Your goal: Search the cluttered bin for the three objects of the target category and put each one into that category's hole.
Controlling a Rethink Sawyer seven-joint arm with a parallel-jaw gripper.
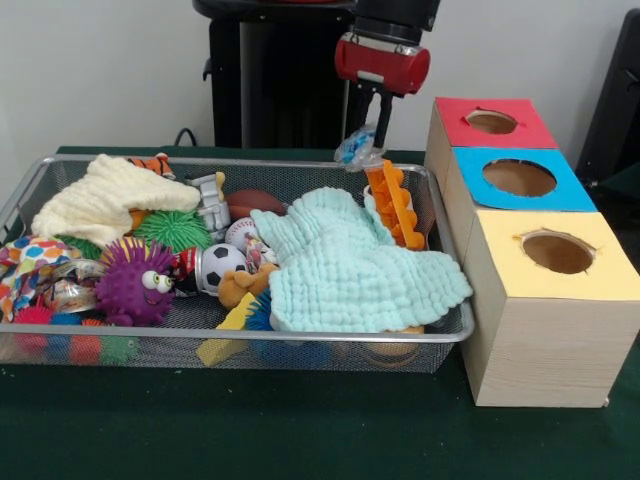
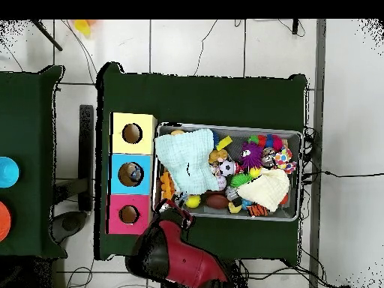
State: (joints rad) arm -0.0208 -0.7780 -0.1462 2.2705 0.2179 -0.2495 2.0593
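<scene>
The wire mesh bin (image 1: 300,337) sits on the green table, full of toys and cloths; it also shows in the overhead view (image 2: 301,137). My gripper (image 1: 367,140) hangs over the bin's far right corner in the front view, shut on a small crinkly blue-and-clear object (image 1: 355,149) held above the rim. In the overhead view the gripper (image 2: 181,218) is at the bin's corner next to the boxes. The blue-topped box's hole (image 1: 519,177) lies to the right of the gripper in the front view, between the red and yellow boxes. In the overhead view something shows inside this hole (image 2: 131,174).
The red-topped box hole (image 1: 491,121) and the yellow-topped box hole (image 1: 557,252) flank the blue one. In the bin lie a mint cloth (image 1: 350,265), a cream cloth (image 1: 105,200), a purple spiky ball (image 1: 135,283), a soccer ball (image 1: 218,265) and an orange toy (image 1: 395,205).
</scene>
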